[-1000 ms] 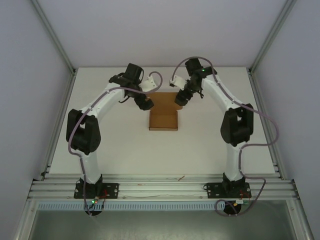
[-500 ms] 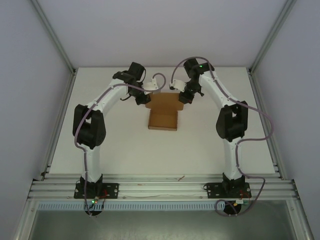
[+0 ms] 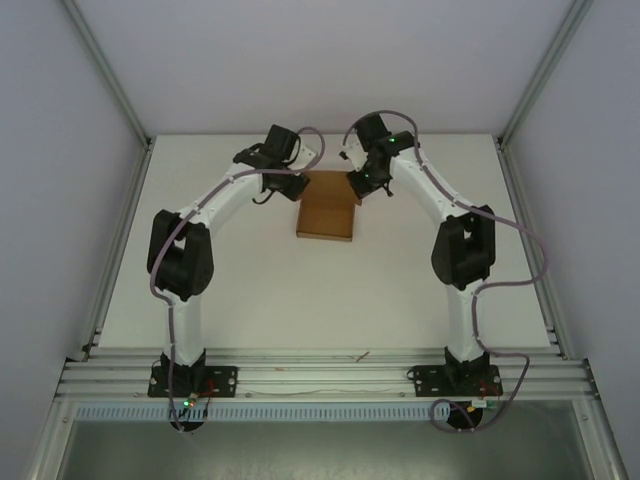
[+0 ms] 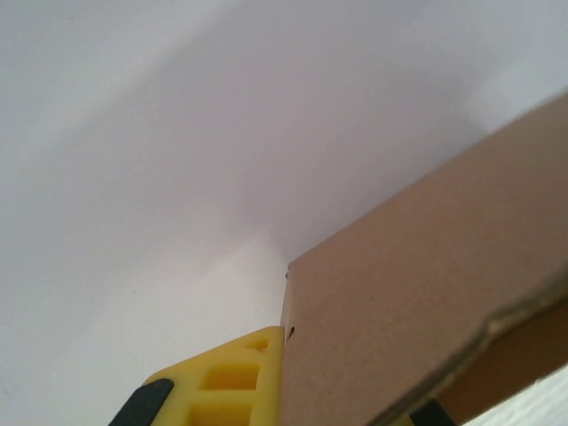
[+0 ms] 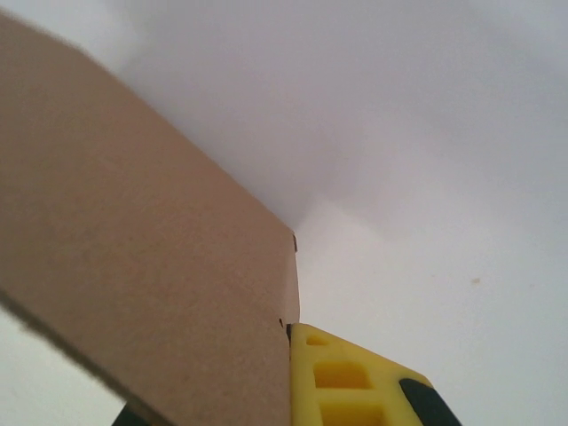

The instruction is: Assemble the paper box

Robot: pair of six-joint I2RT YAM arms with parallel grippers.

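The white worktop [image 3: 400,290] carries the brown box [image 3: 325,222] at its far middle, between the two arms. The box's far panel is darker than the near part and appears raised off the base. The left pincer [image 3: 297,184] sits at that panel's far left corner and the right pincer [image 3: 357,186] at its far right corner, each pressed together on the cardboard. In the left wrist view the box [image 4: 417,319] rises from between the fingers, with a yellow finger [image 4: 232,383] flat against its left face. In the right wrist view the box [image 5: 133,266] lies against the left side of a yellow finger [image 5: 346,382], with its corner just above the fingertip.
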